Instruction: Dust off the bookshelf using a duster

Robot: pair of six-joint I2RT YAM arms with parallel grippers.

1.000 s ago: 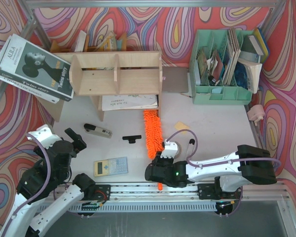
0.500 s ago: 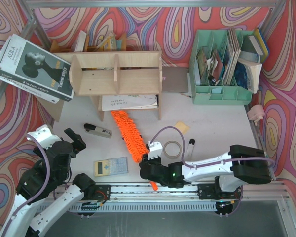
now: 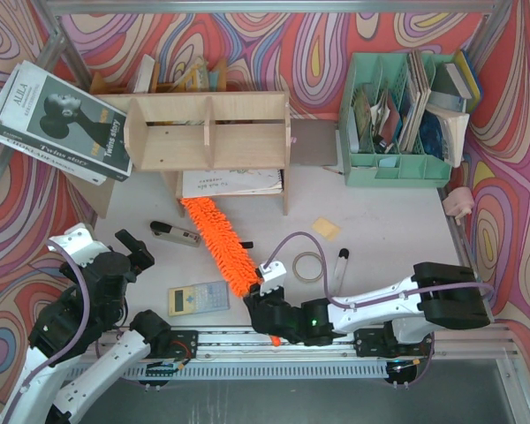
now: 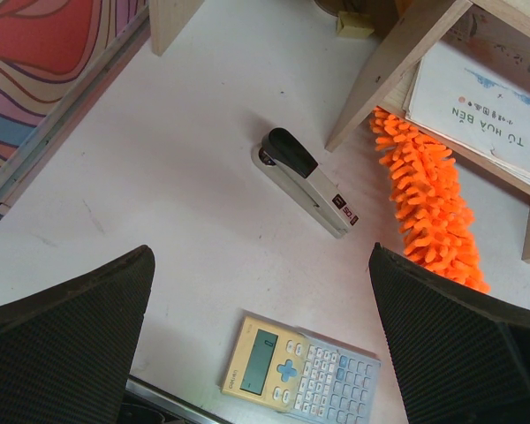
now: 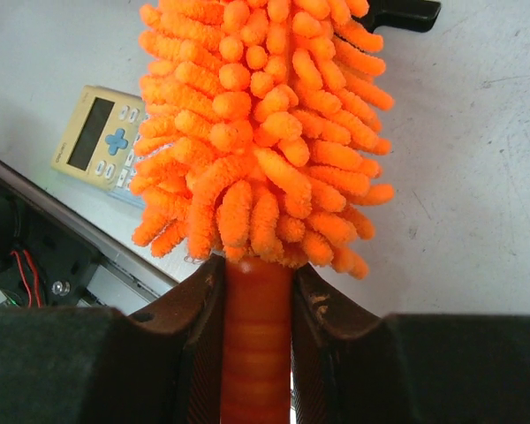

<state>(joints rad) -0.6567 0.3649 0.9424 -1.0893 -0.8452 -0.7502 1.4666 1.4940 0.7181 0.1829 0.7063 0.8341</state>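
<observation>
At the left side of the table, about 8 o'clock from its middle, the left gripper (image 3: pixel 134 249) hangs above the white surface with its jaws spread wide and nothing between them. It takes no part in the work. Just to its right lie a stapler (image 3: pixel 175 233) and, nearer to the arms, a calculator (image 3: pixel 198 298).

Further back, toward 11 o'clock, stands the bookshelf (image 3: pixel 208 132). Some printed sheets (image 3: pixel 230 183) lie in its lower level, and a big book (image 3: pixel 57 124) leans at its left end.

The duster (image 3: pixel 219 247) is held slanted above the table in front of the shelf. Its handle end points to 5 o'clock and its fluffy tip to 11 o'clock. The tip reaches the foot of an upright leg, just at the edge of the lower level and the sheets there. Whether it touches the wood I cannot tell.

The right gripper (image 5: pixel 256 309), at about 6 o'clock, has its jaws clamped tight on the orange handle, directly behind the fluff.

To the right, a tape roll (image 3: pixel 308 265) and a marker (image 3: pixel 342 262) lie near the arm, and the green organizer (image 3: pixel 397 115) stands at 2 o'clock.

In my judgement the dusting is in an early or middle part. The tool is firmly in hand and works only at the bottom front. The upper compartments, the dividers and the top board still wait, and no dust is visible to prove what is clean.
</observation>
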